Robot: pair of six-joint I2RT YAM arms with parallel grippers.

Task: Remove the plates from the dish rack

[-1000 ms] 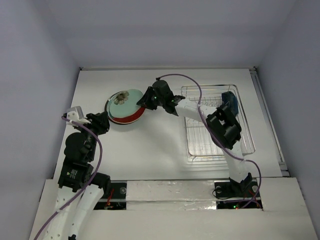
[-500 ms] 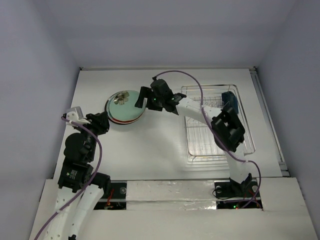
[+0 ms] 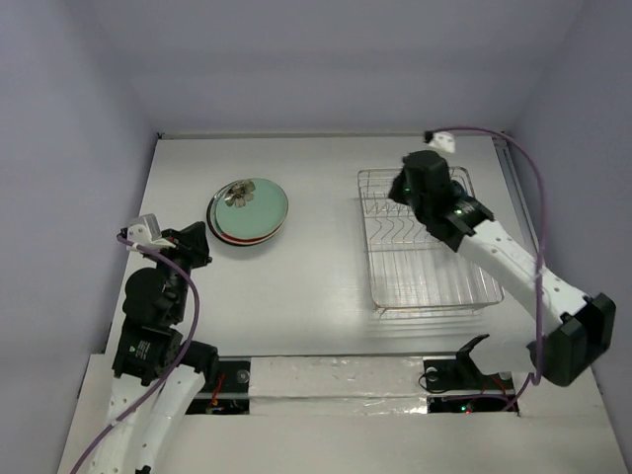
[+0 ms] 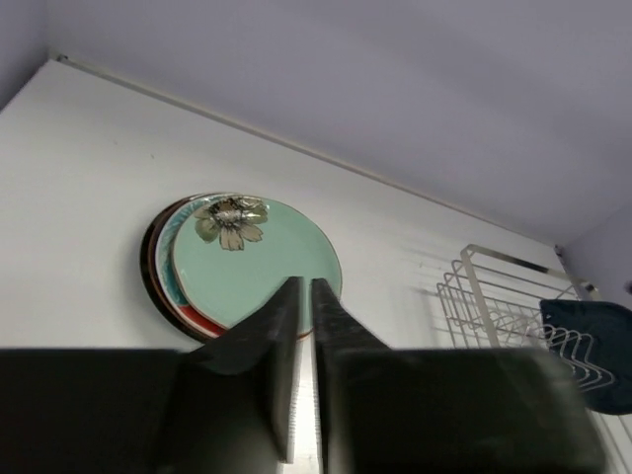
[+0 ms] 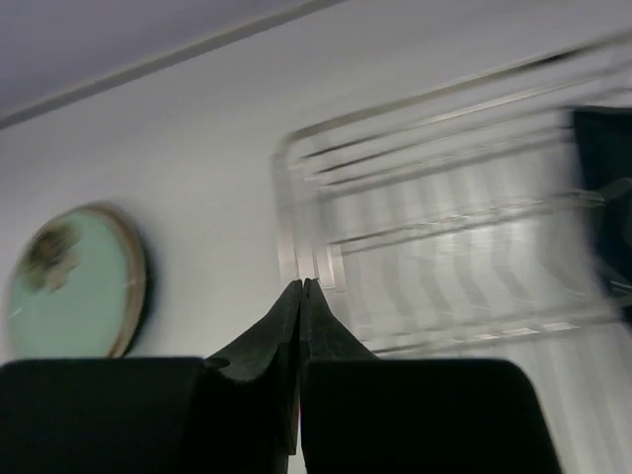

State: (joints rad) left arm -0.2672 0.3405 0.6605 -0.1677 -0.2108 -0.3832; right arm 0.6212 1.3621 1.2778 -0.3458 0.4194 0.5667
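Plates (image 3: 248, 210) appear largely unloaded, stacked on the counter (image 3: 316, 286) ahead of the left claw (image 4: 306, 286) (all but closed, empty), while one dark blue plate (image 5: 602, 188) is left in the dish rack (image 3: 373, 267), right of the shut, empty right claw (image 5: 301, 286).

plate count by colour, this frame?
mint green plate: 1
red plate: 1
dark-rimmed plate: 1
dark blue plate, in the dish rack: 1
Total: 4 showing; more may be hidden under the mint one.
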